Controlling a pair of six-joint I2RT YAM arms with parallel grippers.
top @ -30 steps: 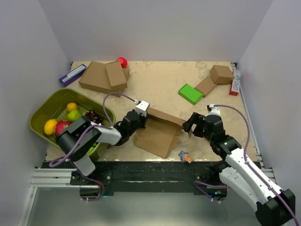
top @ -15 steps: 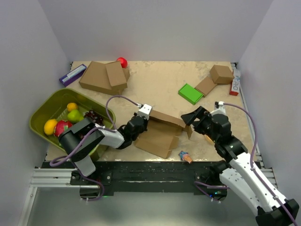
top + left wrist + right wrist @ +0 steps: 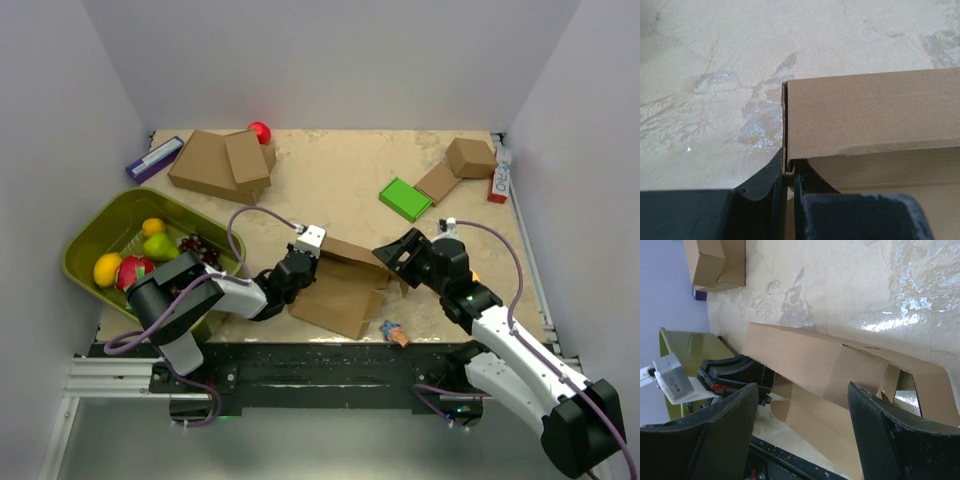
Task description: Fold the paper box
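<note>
The table (image 3: 340, 180) is tan with pale, shiny worn spots. Plain grey walls (image 3: 330, 60) stand on three sides of it. A red and white pack (image 3: 498, 183) at the right edge has letters on it, but they are too small to read. I see no writing on the box.

The box (image 3: 340, 295) lies near the front of the table, in the middle, between the two arms. Its bottom is flat on the table. A long back flap stands up and leans a little.

The left end effector (image 3: 303, 268) is pressed together on the left end of that flap. The left wrist view shows its fingers (image 3: 776, 172) pinching the thin cardboard edge (image 3: 786, 125).

The right end effector (image 3: 395, 252) is spread wide at the right end of the flap. I cannot tell if it touches the flap. In the right wrist view its fingers (image 3: 715, 435) sit on both sides of the picture, with the box (image 3: 805, 360) between them.

Half a second ago the right end effector was a bit more to the right. It has moved left, toward the box. The left one has stayed on the flap.

A green bin (image 3: 90, 235) with fruit (image 3: 108, 268) sits at the left. Two stacked boxes (image 3: 215, 162) and a red ball (image 3: 260, 131) are at the back left. A green block (image 3: 405, 198) lies behind the box, well apart from it.
</note>
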